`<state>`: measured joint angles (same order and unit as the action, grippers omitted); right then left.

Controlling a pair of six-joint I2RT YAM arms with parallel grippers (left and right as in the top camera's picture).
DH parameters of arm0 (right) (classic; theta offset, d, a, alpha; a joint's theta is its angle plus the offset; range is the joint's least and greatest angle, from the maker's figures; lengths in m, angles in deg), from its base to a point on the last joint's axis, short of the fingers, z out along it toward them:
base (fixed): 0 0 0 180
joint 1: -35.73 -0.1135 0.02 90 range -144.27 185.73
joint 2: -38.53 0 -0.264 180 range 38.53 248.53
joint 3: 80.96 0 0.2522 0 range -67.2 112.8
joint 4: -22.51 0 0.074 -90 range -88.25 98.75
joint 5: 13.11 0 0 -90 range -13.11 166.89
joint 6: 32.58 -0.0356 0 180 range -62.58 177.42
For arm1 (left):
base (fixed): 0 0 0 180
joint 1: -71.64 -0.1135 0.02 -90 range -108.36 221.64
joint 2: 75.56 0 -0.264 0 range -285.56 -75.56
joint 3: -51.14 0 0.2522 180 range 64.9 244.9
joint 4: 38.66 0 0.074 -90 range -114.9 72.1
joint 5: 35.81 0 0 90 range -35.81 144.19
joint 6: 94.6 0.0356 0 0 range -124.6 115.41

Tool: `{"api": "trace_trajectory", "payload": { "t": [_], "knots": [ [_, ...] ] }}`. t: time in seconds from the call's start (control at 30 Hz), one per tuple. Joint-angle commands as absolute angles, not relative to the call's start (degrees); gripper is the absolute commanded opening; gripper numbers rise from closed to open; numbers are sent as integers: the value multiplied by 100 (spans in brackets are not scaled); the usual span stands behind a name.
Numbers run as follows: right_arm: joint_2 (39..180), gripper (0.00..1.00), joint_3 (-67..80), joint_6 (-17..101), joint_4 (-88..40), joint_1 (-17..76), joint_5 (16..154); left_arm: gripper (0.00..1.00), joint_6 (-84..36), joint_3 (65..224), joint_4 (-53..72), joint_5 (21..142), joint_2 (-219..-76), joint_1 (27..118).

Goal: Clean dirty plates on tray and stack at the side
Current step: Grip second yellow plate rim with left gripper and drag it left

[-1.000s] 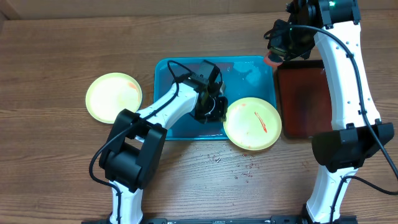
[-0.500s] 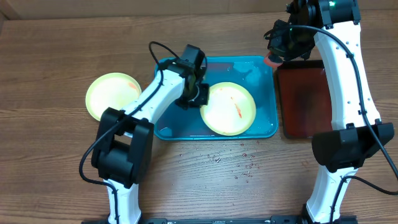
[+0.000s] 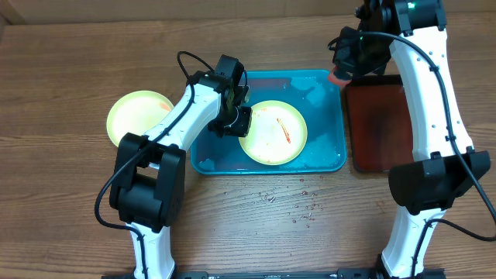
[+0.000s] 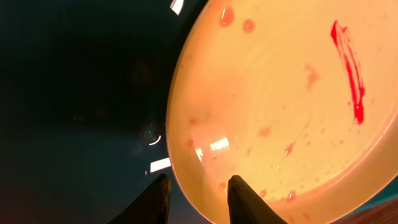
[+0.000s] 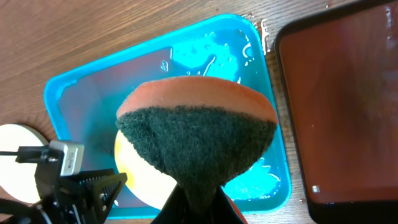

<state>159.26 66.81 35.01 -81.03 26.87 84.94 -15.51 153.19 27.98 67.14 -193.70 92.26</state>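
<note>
A pale yellow plate [image 3: 273, 133] with a lime-green rim and a red sauce streak lies in the turquoise tray [image 3: 209, 159]. My left gripper [image 3: 237, 124] is part open at its left rim. In the left wrist view the plate [image 4: 280, 106] has its rim between the fingers [image 4: 199, 199]. A second yellow plate [image 3: 139, 118] lies on the table left of the tray. My right gripper [image 3: 345, 62] hovers over the tray's far right corner, shut on a sponge [image 5: 196, 137], orange with a dark green scouring face.
A dark-red tray with a black rim [image 3: 380, 124] stands right of the turquoise tray, also in the right wrist view [image 5: 336, 106]. The turquoise tray's floor [image 5: 205, 56] is wet. Water drops [image 3: 298, 209] lie on the wood in front of it.
My left gripper has pulled the streaked plate from the tray's front right corner leftward and back into the tray's middle. The right arm with the sponge has not moved.
</note>
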Motion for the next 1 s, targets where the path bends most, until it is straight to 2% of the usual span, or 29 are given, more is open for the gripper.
{"api": "trace_trajectory", "payload": {
  "t": [0.0,0.53,0.57,0.63,0.67,0.87,0.97],
  "knots": [
    [15898,4,6480,3538,-8035,2641,8453,32,-1459,15179,2735,6884,-19440,9270],
    [15900,4,6130,3538,-7738,2637,8603,34,-2244,14952,2781,6922,-19440,9266],
    [15900,4,6130,3538,-7729,2637,8603,32,-2242,14943,2774,6922,-19440,9266],
    [15900,4,6130,3538,-7729,2637,8606,18,-2242,14930,2755,6911,-19447,9266],
    [15900,4,6130,3538,-7729,2637,8606,16,-2242,14926,2724,6906,-19478,9268],
    [15900,4,6130,3538,-7751,2637,8603,13,-2065,14926,2656,6943,-19607,9235],
    [15900,4,6130,3538,-7744,2637,8603,9,-1702,14926,2584,6841,-19607,9174]
  ]
}}
